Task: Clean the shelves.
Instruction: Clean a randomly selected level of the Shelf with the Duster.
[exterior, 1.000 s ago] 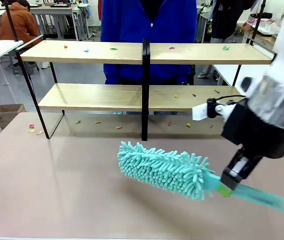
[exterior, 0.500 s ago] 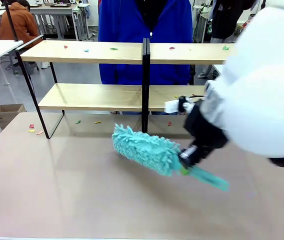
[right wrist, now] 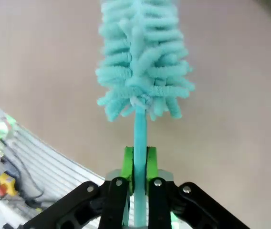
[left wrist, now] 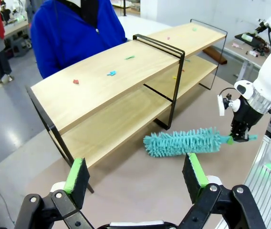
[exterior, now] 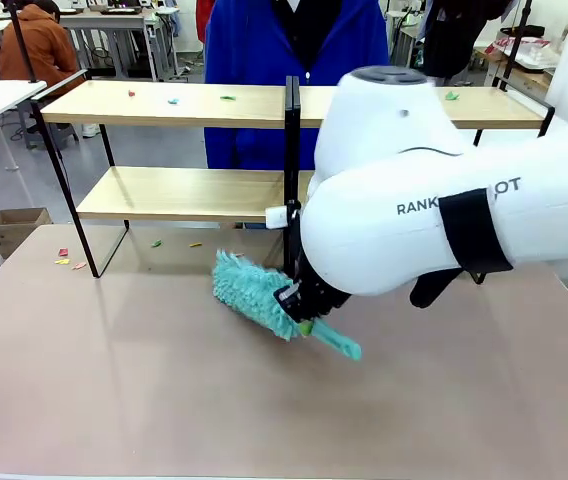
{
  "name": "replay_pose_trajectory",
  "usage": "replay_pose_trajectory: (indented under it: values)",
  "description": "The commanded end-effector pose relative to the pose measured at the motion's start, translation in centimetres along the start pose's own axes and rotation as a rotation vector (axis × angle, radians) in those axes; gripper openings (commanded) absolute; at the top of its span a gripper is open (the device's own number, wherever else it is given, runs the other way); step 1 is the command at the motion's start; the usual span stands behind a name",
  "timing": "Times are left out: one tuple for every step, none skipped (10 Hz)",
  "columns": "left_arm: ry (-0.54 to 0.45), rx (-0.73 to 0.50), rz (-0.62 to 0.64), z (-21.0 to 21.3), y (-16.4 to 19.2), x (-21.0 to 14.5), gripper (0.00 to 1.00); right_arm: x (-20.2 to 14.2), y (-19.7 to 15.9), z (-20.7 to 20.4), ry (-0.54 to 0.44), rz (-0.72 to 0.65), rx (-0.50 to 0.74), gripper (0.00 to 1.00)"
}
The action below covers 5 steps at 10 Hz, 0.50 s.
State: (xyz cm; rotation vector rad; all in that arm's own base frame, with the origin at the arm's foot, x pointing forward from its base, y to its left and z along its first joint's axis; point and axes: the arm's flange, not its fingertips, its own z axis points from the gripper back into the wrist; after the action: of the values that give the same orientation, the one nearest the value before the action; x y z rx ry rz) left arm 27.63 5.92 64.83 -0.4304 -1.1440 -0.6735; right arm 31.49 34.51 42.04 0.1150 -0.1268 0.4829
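Broadly, the table (exterior: 84, 400) carries the shelves (exterior: 164, 105) along its far edge. A teal duster (exterior: 249, 288) hangs low just before their central post (exterior: 291, 170), head toward the lower board (exterior: 184, 193), presumably ready to sweep it; the right gripper (right wrist: 139, 162) clamps its handle. The left gripper (left wrist: 135, 174) is spread wide, empty. Coloured scraps (exterior: 172, 101) dot both boards: the mess to clear.
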Motion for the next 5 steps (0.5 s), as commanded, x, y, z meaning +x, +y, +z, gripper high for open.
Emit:
replay_pose_trajectory:
  values:
    - [-0.004, 0.000, 0.000, -0.1, 0.0, 0.1, 1.00, 0.0, -0.1, 0.0, -0.015, 0.002, 0.006, 0.12]
    - [-0.004, 0.000, 0.000, -0.1, 0.0, 0.1, 1.00, 1.2, -0.1, -0.9, -0.070, -0.051, 0.021, 0.12]
    - [-0.004, 0.000, 0.000, -0.1, 0.0, 0.1, 1.00, 2.4, 0.0, -2.0, -0.102, -0.071, 0.059, 0.12]
    - [-0.004, 0.000, 0.000, -0.1, 0.0, 0.1, 1.00, 3.3, 0.1, -2.7, -0.101, -0.075, 0.108, 0.12]
    - [-0.004, 0.000, 0.000, -0.1, 0.0, 0.1, 1.00, 3.5, 0.0, -2.7, -0.123, -0.090, 0.144, 0.12]
